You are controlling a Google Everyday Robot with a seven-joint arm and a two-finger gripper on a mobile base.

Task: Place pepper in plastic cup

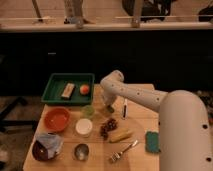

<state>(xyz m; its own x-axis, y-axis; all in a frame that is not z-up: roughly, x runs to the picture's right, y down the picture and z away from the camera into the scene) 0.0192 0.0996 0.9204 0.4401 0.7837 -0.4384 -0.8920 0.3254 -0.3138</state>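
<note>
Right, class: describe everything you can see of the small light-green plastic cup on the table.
The plastic cup is small, pale green and translucent-looking. It stands upright, mouth up, on the wooden table, just in front of the green tray, behind the white container and right of the orange bowl. Its contents cannot be made out. The shut end effector hangs low just to its right, apart from it.

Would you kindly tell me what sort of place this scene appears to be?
Probably a robotics test area staged as a kitchen table: a wooden table holds a green tray, an orange bowl and a fork, with a railing behind. The gripper, shut, hangs low beside the plastic cup.
</note>
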